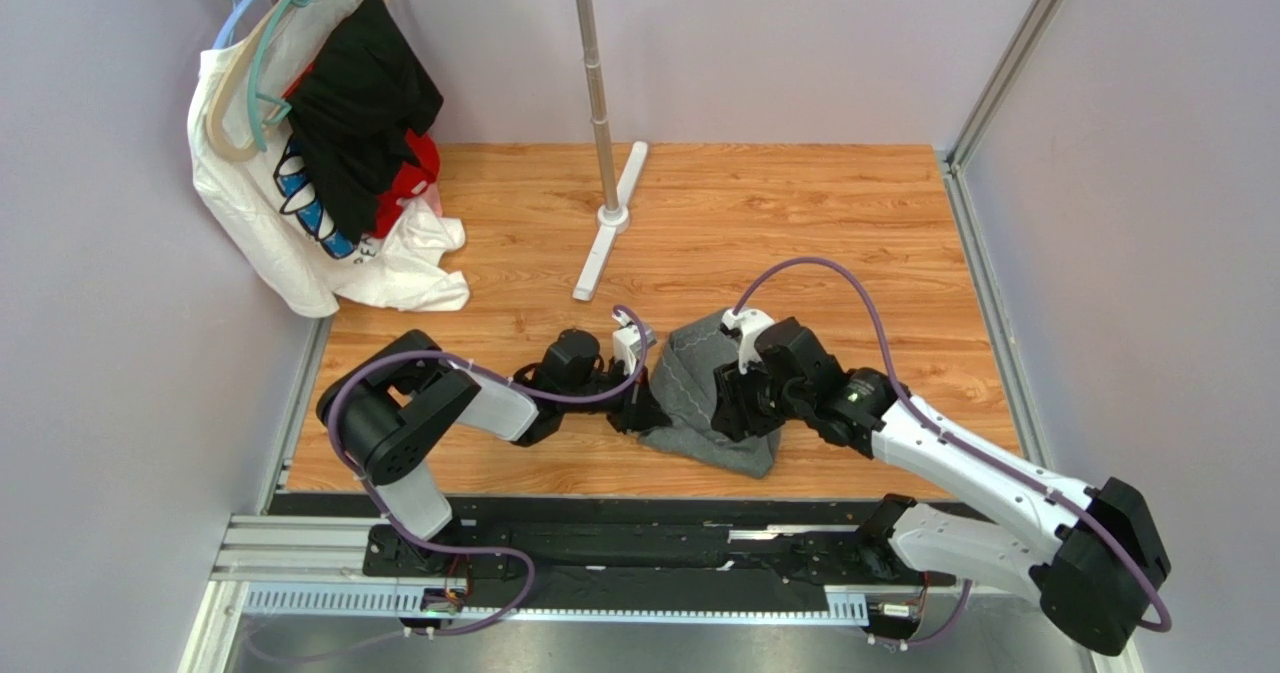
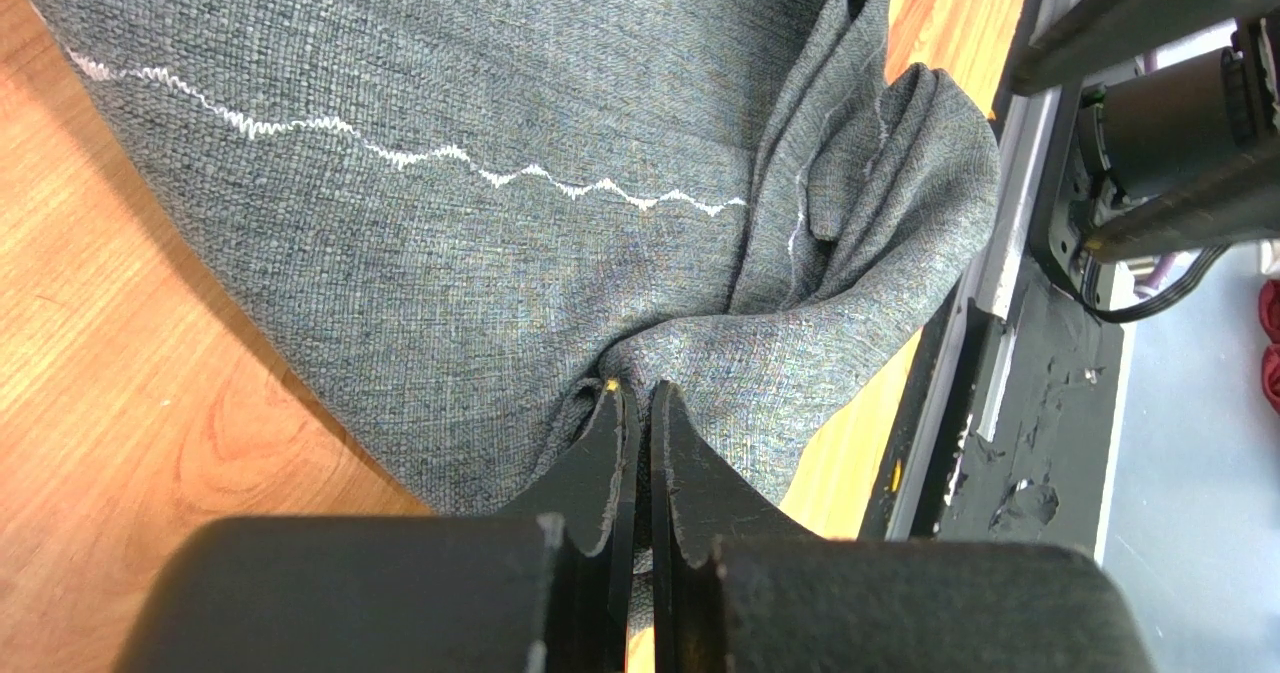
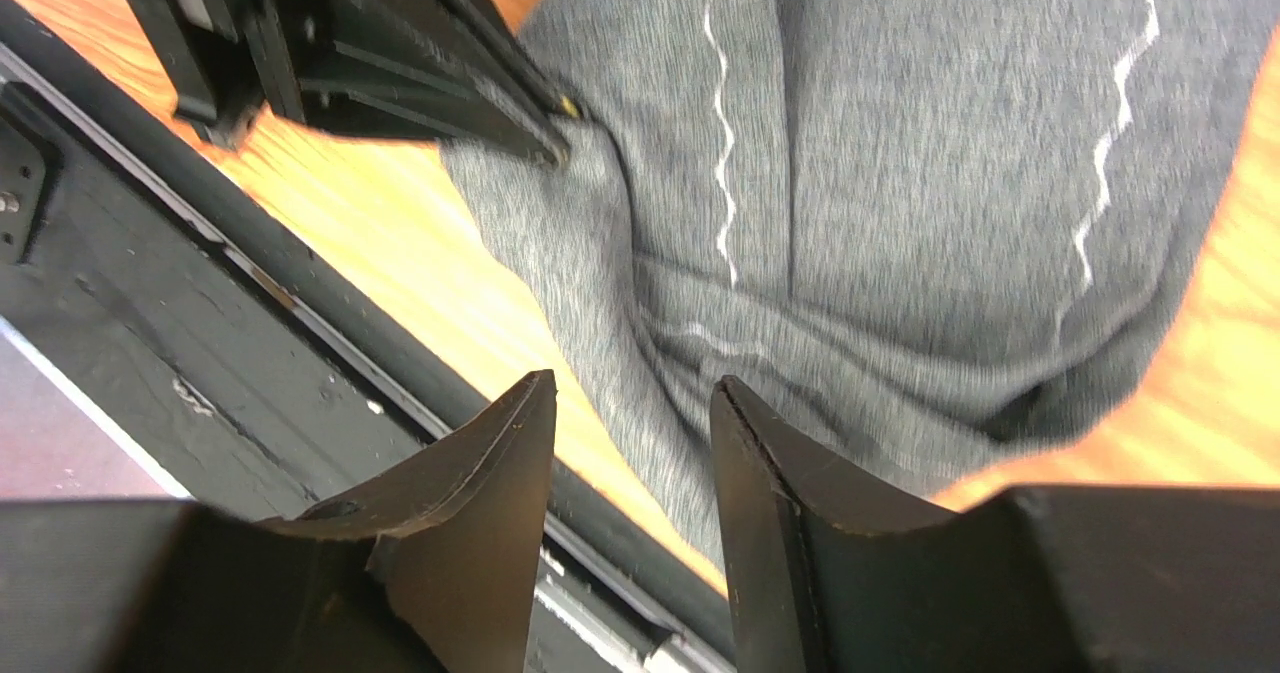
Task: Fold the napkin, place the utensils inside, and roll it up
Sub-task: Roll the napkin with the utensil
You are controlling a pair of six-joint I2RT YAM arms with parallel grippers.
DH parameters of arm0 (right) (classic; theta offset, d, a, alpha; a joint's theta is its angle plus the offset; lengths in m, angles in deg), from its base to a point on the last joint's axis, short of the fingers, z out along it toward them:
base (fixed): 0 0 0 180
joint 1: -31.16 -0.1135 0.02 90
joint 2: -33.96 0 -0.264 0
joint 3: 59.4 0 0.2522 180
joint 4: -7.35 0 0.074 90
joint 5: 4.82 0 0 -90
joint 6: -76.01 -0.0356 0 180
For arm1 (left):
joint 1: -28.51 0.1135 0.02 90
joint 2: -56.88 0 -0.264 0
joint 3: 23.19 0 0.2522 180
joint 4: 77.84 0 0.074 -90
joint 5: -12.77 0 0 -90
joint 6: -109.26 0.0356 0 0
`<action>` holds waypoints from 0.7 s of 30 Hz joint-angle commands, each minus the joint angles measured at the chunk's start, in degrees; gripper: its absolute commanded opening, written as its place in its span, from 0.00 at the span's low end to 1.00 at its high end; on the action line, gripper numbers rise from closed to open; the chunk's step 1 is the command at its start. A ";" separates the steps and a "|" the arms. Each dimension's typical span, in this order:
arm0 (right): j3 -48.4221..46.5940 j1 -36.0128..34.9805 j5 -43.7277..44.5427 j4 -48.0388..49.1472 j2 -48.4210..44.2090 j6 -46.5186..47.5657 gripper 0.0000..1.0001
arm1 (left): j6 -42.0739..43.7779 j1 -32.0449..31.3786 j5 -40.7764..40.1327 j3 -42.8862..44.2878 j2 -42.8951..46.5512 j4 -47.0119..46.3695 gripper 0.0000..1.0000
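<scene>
The dark grey napkin (image 1: 706, 388) lies bunched on the wooden table between my two arms, and its pale zigzag stitching shows in both wrist views. My left gripper (image 2: 639, 388) is shut on a puckered fold at the napkin's (image 2: 451, 253) left edge. My right gripper (image 3: 631, 388) is open just above the near edge of the napkin (image 3: 902, 223), with nothing between its fingers. In the top view the left gripper (image 1: 649, 400) and right gripper (image 1: 739, 403) flank the cloth. The utensils are out of view.
White, black and red clothes on hangers (image 1: 338, 148) hang at the back left. A metal pole stand (image 1: 601, 118) rises from the table's back middle. A black rail (image 1: 601, 531) runs along the near edge, close to the napkin. Walls close in both sides.
</scene>
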 commanded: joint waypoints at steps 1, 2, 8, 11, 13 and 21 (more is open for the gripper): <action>-0.96 -4.97 8.52 -6.79 -1.78 -5.14 0.47 | 1.90 -0.61 -3.57 -2.44 -1.21 12.74 0.00; -0.87 -5.68 10.27 -6.89 -1.61 -5.59 0.47 | 1.98 -0.61 -3.84 -2.35 -1.03 13.44 0.00; -0.43 -10.87 13.19 -6.01 1.81 -6.47 0.47 | 3.39 -0.61 -7.09 -1.82 1.51 18.18 0.00; -0.17 -11.14 13.10 -4.78 2.87 -5.51 0.48 | 4.09 -0.61 -7.62 -1.56 2.22 19.50 0.00; 0.18 -11.22 13.72 -4.16 3.84 -4.80 0.48 | 4.45 -0.61 -7.97 -1.56 2.66 19.86 0.00; 0.54 -11.23 14.86 -2.76 6.21 -3.22 0.48 | 4.62 -0.61 -8.32 -1.73 2.92 19.77 0.00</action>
